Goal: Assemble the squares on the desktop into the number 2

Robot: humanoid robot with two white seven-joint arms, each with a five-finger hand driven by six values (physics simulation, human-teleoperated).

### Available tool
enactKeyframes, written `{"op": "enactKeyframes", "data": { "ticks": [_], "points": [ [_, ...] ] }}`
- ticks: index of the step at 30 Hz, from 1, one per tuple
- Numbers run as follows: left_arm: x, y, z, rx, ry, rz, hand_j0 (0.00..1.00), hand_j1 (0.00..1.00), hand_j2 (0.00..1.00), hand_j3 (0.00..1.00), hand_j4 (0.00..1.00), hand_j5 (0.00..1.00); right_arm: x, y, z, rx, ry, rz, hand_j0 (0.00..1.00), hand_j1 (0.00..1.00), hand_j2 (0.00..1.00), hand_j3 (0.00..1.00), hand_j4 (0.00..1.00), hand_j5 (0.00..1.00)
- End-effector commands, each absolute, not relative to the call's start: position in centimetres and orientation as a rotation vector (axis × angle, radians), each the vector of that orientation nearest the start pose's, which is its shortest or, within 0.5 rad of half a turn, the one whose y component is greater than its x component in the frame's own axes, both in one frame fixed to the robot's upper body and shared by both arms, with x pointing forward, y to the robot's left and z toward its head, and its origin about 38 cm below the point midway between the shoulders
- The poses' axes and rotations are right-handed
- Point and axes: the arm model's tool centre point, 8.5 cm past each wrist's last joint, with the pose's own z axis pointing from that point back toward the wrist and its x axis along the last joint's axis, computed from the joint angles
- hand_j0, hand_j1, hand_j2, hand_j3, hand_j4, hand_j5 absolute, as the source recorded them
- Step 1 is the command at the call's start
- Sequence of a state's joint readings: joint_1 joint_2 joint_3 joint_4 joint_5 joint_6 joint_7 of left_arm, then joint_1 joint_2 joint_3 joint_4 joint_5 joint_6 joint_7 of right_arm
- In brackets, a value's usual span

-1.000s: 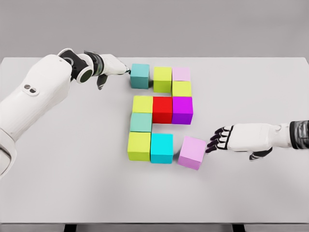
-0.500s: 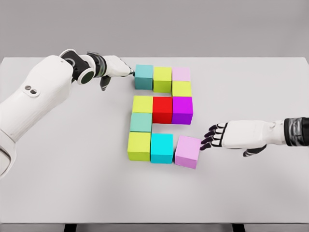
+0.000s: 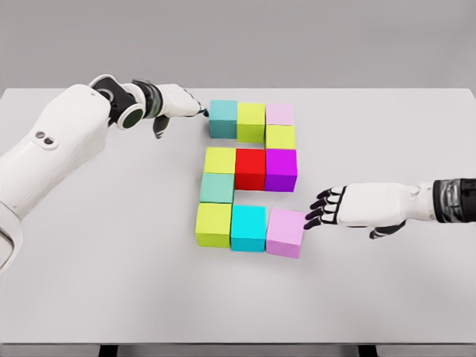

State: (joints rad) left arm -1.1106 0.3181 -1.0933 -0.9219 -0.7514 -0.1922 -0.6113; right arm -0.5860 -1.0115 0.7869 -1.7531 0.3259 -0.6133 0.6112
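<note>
Smooth, plain cubes — right hand [image 3: 336,208] spreads fingers wide, tips touching the pink block [image 3: 285,233] at 3 o'clock; left hand [image 3: 177,103] fingers straight, touching the teal block [image 3: 222,119] at 9 o'clock.

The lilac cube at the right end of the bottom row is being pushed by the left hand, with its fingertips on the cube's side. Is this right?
Not quite. In the head view the right hand is the one with fingertips on the lilac cube at the bottom row's right end. The left hand is up at the teal cube.
</note>
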Motion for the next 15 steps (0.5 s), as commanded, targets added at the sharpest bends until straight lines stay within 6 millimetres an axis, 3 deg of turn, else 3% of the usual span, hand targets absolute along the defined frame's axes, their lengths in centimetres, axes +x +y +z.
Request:
{"op": "enactKeyframes", "data": {
  "ticks": [1, 7, 11, 15],
  "points": [
    [55.9, 16.3, 19.0, 0.738, -0.816, -2.217, 1.0, 1.0, 1.0, 1.0, 1.0, 1.0, 35.4, -27.6, 19.7, 0.17, 1.657, -3.143, 1.0, 1.0, 1.0, 1.0, 1.0, 1.0],
    [56.2, 18.6, 20.5, 0.709, -0.876, -2.182, 1.0, 1.0, 1.0, 1.0, 1.0, 1.0, 35.8, -27.7, 19.7, 0.19, 1.661, -3.148, 1.0, 1.0, 1.0, 1.0, 1.0, 1.0],
    [55.9, 21.5, 22.4, 0.62, -0.988, -2.168, 1.0, 1.0, 1.0, 1.0, 1.0, 1.0, 36.0, -27.5, 19.8, 0.192, 1.665, -3.14, 1.0, 1.0, 1.0, 1.0, 1.0, 1.0],
    [53.6, 25.2, 25.3, 0.463, -1.216, -2.117, 1.0, 1.0, 1.0, 1.0, 1.0, 1.0, 35.9, -27.5, 19.6, 0.189, 1.659, -3.143, 1.0, 1.0, 1.0, 1.0, 1.0, 1.0]
  ]
}}
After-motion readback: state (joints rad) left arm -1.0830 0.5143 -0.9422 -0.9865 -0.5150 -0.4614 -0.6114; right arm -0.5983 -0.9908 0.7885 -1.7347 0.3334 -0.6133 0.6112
